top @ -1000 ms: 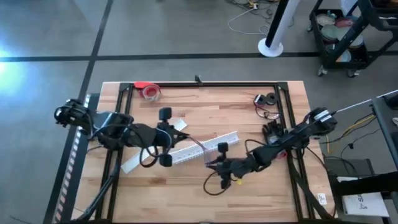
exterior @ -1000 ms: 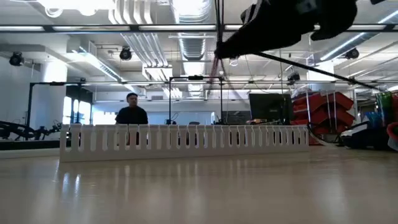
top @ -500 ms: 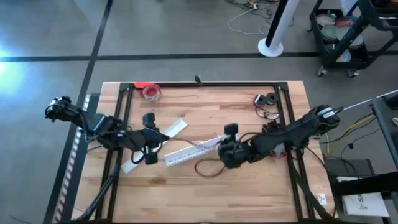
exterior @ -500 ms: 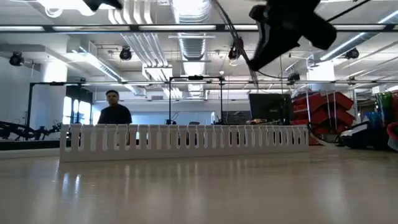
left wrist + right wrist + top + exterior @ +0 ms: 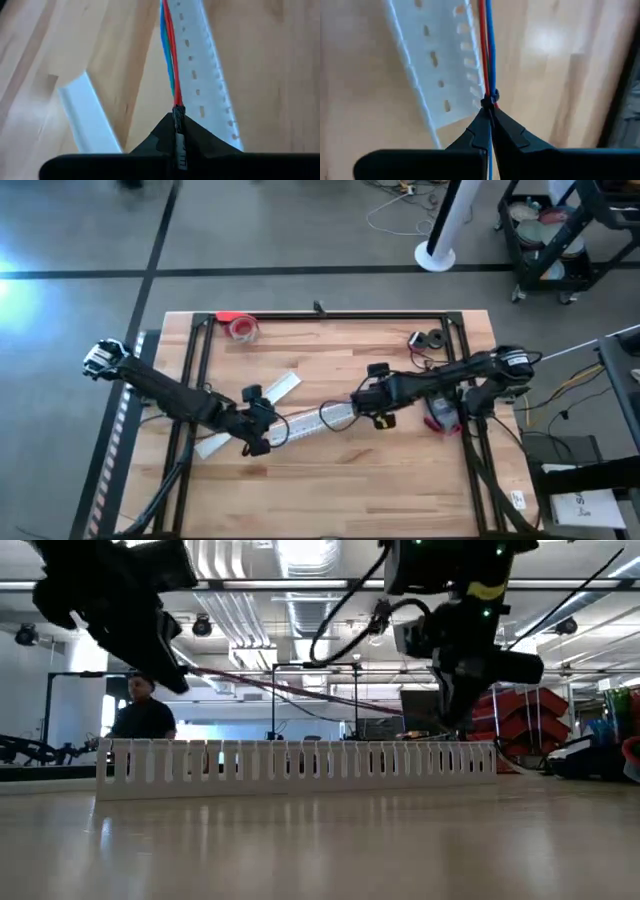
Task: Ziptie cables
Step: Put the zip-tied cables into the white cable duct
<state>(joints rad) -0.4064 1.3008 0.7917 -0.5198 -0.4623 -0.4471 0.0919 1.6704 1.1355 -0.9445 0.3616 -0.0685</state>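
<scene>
The cables [image 5: 310, 415], thin red and blue wires, run in a straight line between my two grippers, above a long white slotted duct [image 5: 300, 423] lying mid-table. My left gripper [image 5: 262, 423] is shut on their left end and shows in its wrist view [image 5: 177, 125]. My right gripper [image 5: 360, 402] is shut on their right end and shows in its wrist view [image 5: 490, 120]. In the low view the cables [image 5: 310, 695] slant from the left gripper [image 5: 165, 660] down to the right gripper [image 5: 450, 725], above the duct [image 5: 300, 765]. My left gripper pinches the bundle's black-wrapped end [image 5: 178, 114] between its two fingertips. The fingers lie along the wires, which lead straight away from them. The wires are lifted clear of the duct and drawn taut. My right gripper pinches the bundle just behind a small black tie [image 5: 491, 100] between its two fingertips, the fingers lying along the wires. The wires leave the tips straight and taut, clear of the duct [image 5: 440, 65].
One flat white strip lies near the left gripper. A red tape roll [image 5: 242, 328] sits at the far left, black parts [image 5: 430, 340] at the far right, a red item [image 5: 440, 417] by the right arm. A person [image 5: 140, 720] stands beyond the table.
My right gripper has gone toward the table's far edge; my left gripper has shifted toward the near edge. The left one has come down into the low view. The cables, loosely curved before, are now drawn straight and taut between the grippers over the duct.
</scene>
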